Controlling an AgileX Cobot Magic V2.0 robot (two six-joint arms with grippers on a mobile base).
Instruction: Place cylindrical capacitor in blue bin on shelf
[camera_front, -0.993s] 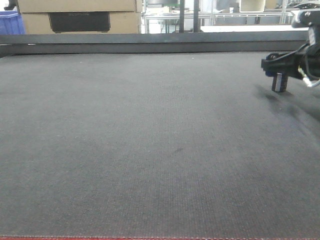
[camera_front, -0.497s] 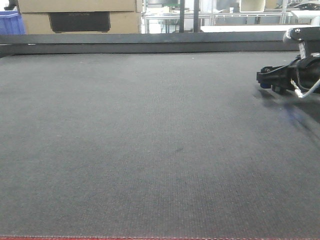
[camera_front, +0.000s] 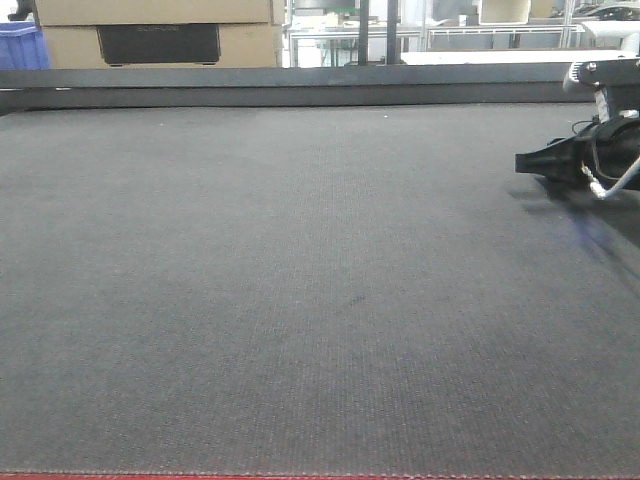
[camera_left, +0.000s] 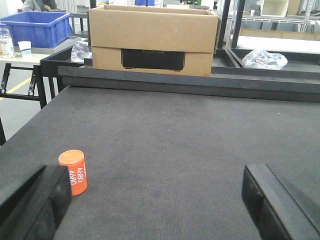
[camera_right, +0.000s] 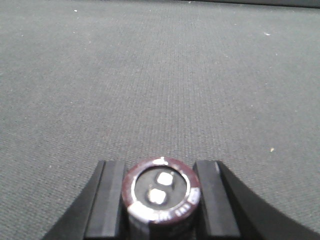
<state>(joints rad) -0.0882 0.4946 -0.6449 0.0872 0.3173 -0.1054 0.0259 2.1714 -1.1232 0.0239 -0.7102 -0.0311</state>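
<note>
Gripping the cylindrical capacitor (camera_right: 161, 192), terminal end in view, between the clenched right jaws low over the dark desk (camera_front: 300, 300) at its right side, and holding the left jaws released, wide apart, near an upright orange cylinder (camera_left: 73, 171) marked 4680.

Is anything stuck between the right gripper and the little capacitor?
No, nothing visible. In the right wrist view the right gripper hugs the cylindrical capacitor directly on both sides, with no other thing showing between them.
</note>
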